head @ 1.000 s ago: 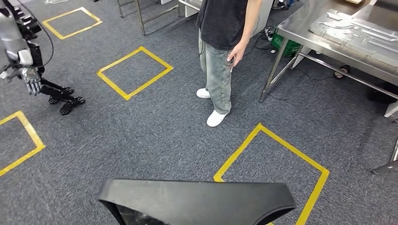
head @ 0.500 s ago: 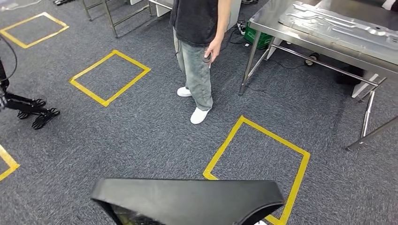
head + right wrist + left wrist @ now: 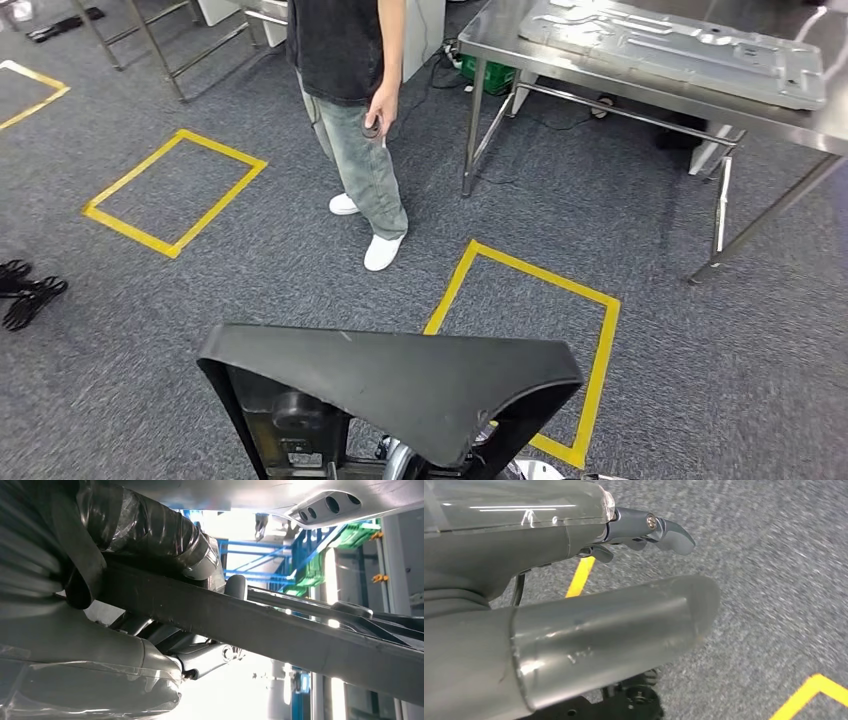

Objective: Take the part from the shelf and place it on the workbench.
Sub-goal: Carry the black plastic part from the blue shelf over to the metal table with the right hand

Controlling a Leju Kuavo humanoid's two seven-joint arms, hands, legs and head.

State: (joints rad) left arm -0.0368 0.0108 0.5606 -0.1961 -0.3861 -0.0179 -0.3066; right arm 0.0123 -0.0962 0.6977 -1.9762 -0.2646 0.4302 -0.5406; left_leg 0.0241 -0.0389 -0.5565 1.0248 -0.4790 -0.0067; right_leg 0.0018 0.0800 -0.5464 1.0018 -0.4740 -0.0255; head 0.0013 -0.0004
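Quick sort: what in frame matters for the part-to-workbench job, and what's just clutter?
Belongs to the job:
- black part, carried low in front of the robot
- right hand, gripping the part
- steel workbench, ahead to the right

Just lying about:
- grey metal panel on the workbench
- person standing by
- yellow tape squares on the carpet
- green crate under the bench

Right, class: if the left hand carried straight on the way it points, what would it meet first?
Probably the grey carpet. Beyond the left hand, its wrist view shows floor and nothing nearer, though depth is unclear.
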